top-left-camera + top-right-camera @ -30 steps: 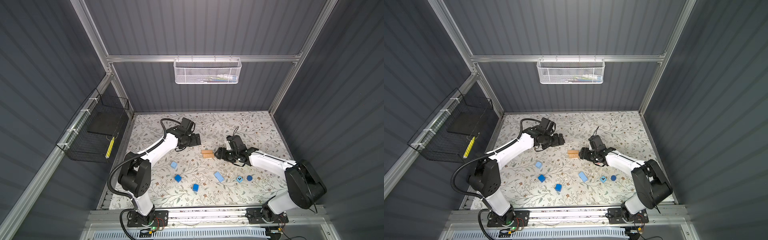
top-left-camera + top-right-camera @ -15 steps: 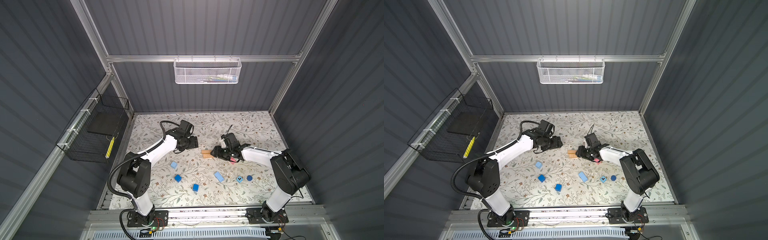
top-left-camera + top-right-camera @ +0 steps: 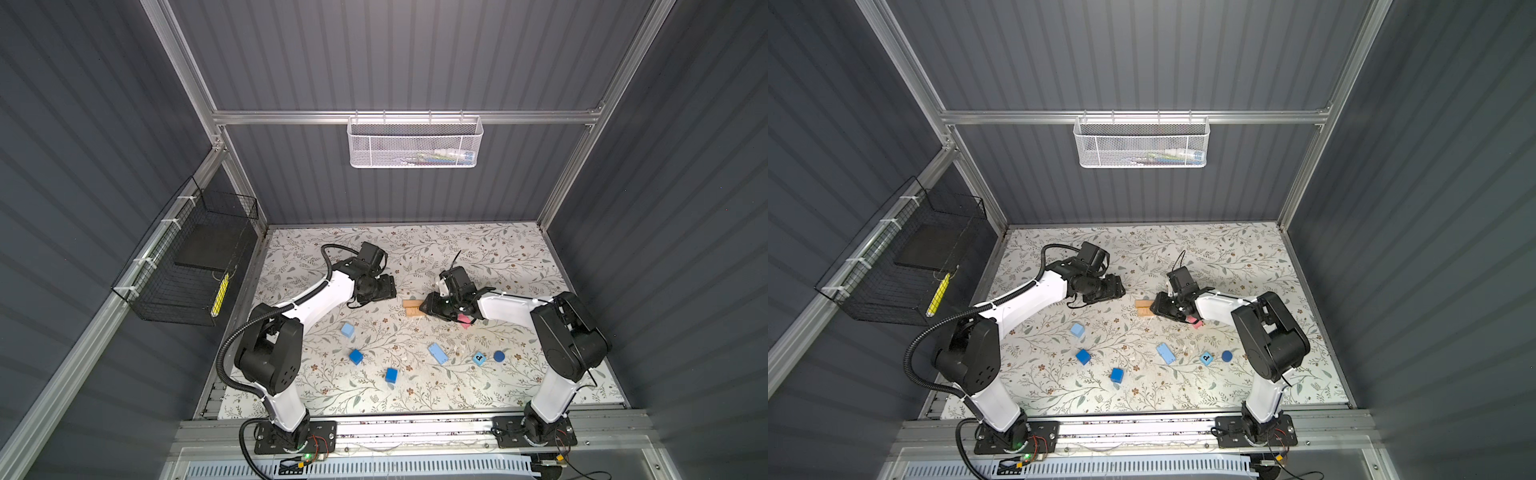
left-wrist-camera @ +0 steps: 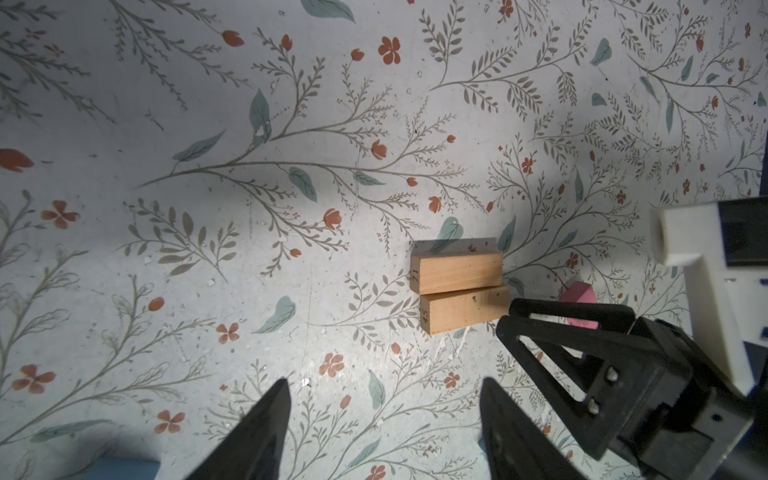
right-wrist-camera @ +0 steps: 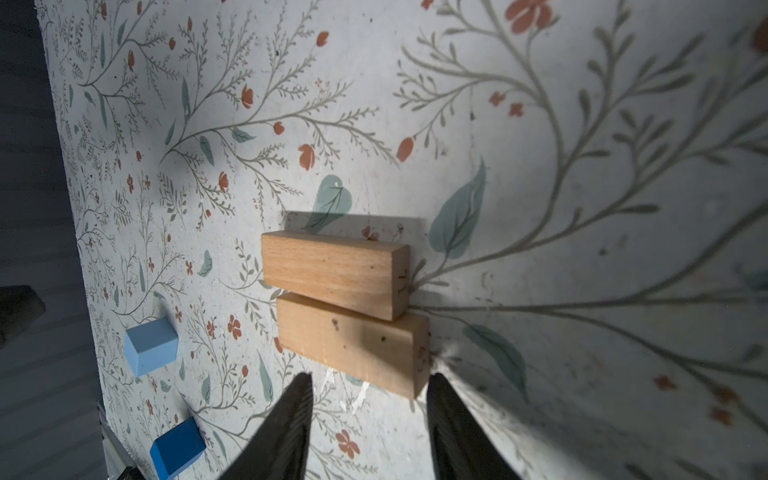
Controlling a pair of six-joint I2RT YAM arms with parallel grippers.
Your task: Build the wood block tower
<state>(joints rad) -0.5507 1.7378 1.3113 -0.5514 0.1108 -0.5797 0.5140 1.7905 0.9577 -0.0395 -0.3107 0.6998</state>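
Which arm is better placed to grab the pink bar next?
Right, probably: the pink bar lies close beside the right gripper; the left gripper sits beyond the tan bars.

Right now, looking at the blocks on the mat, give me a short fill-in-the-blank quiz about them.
1. The ____ tan bars lie side by side, touching.
2. The block half hidden under the right arm is ____.
3. The dark blue cylinder sits nearest the ____ arm's base.
Missing words: two; pink; right.
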